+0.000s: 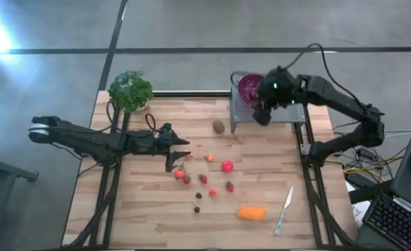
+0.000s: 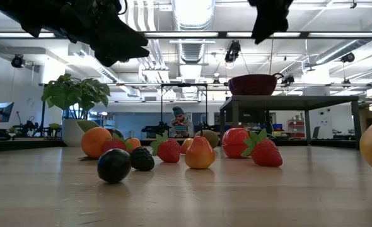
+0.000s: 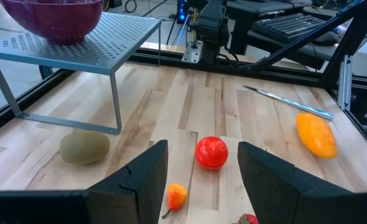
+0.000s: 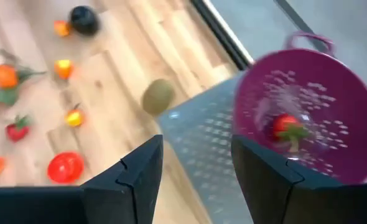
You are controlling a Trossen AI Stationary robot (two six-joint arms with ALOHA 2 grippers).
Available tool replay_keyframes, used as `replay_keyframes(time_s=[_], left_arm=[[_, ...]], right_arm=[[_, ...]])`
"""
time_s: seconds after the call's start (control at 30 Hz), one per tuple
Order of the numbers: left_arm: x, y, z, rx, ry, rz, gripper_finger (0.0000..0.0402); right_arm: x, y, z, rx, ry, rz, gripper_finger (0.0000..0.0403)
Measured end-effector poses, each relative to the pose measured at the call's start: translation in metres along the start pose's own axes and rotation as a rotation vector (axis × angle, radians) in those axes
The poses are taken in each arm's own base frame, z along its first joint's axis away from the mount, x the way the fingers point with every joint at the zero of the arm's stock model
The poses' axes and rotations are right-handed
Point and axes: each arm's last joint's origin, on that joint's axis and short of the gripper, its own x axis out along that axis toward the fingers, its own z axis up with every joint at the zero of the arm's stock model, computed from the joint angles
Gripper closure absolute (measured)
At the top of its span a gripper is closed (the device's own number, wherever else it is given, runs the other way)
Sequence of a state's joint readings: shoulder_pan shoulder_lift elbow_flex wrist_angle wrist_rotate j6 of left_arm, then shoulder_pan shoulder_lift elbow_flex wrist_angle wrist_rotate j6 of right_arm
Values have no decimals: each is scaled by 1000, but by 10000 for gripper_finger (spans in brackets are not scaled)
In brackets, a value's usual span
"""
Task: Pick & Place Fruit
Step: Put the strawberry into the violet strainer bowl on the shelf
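Right gripper [image 1: 262, 116] open and empty above perforated grey metal stand [image 1: 289, 113] at table's far right corner; red toy strawberry [image 4: 287, 127] inside purple plastic colander [image 4: 323, 118]. Left gripper [image 1: 180, 155] open, empty, over mid-table near remaining small toy fruit [image 1: 227, 166].

Pale wooden table [image 1: 143, 209] of butcher-block planks, framed by dark rails. Lying loose across its middle: a brown kiwi [image 1: 219, 126], a pink-red ball [image 1: 227, 166], several red strawberries [image 1: 203, 178], tiny dark berries [image 1: 197, 208]. Nearer the front edge, an oblong orange piece [image 1: 251, 213] with a slim pale knife [image 1: 284, 208] just beside it. At the far corners, a green leafy plant [image 1: 129, 90] and a perforated metal stand [image 1: 242, 115] bearing a purple colander [image 1: 248, 87].
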State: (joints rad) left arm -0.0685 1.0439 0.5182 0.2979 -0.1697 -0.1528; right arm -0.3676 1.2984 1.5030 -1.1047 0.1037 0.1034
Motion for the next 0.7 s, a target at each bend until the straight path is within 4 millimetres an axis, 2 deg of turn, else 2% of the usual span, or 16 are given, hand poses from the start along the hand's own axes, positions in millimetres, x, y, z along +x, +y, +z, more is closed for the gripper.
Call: replay_keyframes(time_s=[0.17, 0.43, 0.7], left_arm=[[0, 0, 0, -13, 0, 0, 202], [0, 1, -6, -54, 20, 4, 202], [0, 1, -6, -64, 17, 3, 202]], right_arm=[[-5, 44, -14, -89, -6, 24, 225], [0, 108, -42, -153, 16, 39, 204], [14, 159, -73, -140, 52, 46, 200]])
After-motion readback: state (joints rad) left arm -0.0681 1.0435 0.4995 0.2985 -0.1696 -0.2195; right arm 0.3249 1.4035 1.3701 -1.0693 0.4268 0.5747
